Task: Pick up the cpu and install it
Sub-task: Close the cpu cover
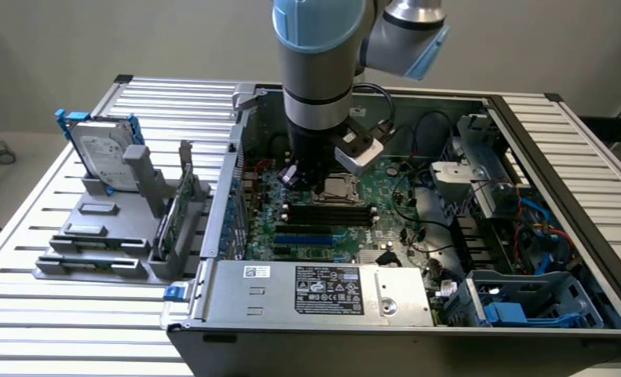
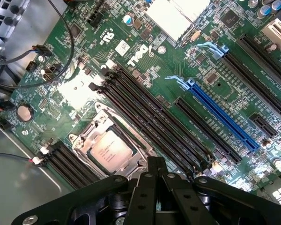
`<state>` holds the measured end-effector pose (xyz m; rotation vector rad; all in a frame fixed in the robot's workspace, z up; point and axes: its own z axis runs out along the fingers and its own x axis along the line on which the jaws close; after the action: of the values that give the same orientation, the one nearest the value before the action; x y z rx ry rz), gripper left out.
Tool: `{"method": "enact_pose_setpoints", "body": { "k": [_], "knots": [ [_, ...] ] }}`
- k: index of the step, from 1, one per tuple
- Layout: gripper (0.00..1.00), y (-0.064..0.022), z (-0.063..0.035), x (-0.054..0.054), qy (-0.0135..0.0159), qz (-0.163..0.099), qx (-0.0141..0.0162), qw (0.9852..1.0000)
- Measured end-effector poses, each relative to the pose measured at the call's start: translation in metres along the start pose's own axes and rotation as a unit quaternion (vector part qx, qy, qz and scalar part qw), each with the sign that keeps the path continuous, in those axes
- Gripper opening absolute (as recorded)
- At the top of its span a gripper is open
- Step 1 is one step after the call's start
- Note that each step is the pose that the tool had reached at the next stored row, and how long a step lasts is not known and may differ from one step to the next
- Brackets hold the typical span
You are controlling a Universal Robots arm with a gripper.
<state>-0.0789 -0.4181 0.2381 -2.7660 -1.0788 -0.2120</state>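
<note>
Inside the open computer case, the cpu lies flat in its socket on the green motherboard, its silvery top facing up. The metal socket frame surrounds it, next to the long black memory slots. The pincer hangs just beside the socket's edge, clenched with nothing between its fingers. The chip therefore rests on its own seat rather than in a grip. Drawn together, the fingers likely form a slim tip that fits between the slots and the frame. Whether the frame is latched down is hard to judge. In the exterior view the arm reaches straight down into the case, which sits on the slatted surface.
</note>
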Motion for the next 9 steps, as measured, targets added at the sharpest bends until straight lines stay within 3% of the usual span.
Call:
{"method": "enact_pose_setpoints", "body": {
  "k": [9],
  "knots": [
    [0.11, -0.0047, 0.0067, 0.0011, -0.0013, 0.0, 0.0012, 1.0]
  ]
}}
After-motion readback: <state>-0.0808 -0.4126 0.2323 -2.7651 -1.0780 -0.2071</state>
